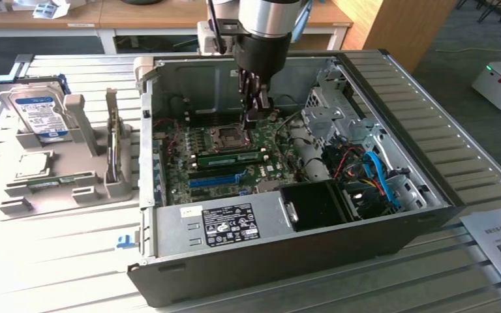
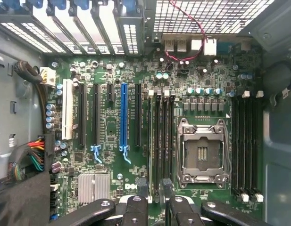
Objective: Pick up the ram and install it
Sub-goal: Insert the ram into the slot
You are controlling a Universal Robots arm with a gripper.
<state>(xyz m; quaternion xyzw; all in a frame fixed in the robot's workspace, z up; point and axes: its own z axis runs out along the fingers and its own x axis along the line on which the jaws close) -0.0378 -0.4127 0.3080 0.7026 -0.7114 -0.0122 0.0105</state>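
Green ram [image 1: 229, 158] sits in slot on motherboard [image 1: 190, 147], just on near side of CPU socket [image 1: 230, 135]. I see gripper [image 1: 252, 119] hanging inside open case [image 1: 276, 254], above slot's right end in exterior view, fingers [image 2: 136, 209] spread, nothing between. Second green stick [image 1: 55, 181] lies in grey tray [image 1: 120, 186], on exterior view's left of case.

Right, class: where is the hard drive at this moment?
On the exterior view's left, the hard drive stands propped in the grey holder, outside the open computer case.
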